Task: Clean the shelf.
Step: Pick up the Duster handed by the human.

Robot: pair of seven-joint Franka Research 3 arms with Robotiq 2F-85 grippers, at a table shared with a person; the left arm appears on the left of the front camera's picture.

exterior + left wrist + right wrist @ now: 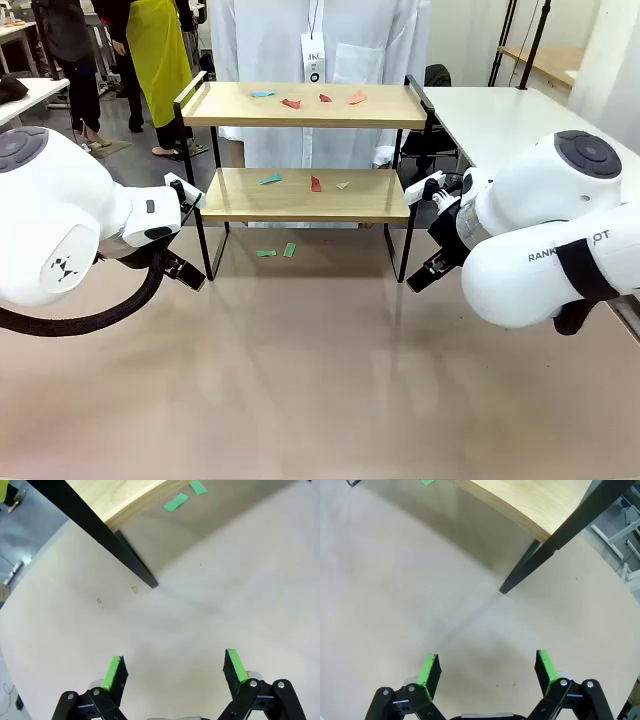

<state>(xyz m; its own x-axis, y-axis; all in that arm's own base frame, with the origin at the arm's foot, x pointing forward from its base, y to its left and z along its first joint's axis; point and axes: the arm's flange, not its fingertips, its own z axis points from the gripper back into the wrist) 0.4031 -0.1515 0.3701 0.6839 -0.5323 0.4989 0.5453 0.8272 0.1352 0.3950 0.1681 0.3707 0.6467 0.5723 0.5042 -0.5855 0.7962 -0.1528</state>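
While the shelf stands at the counter's far side before a person, four paper scraps lie on its top board, three on the lower, and two green ones on the counter beneath. Left fingers and right fingers hover low, one at each end of the shelf, spread wide and empty, pointing down at bare counter near its front legs.

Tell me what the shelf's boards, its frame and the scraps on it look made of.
Boards: light wood or wood veneer, matte, with faint grain.
Frame: thin black bars, probably painted metal, matte.
Scraps: flat coloured bits, likely paper or tape; too small to be sure.
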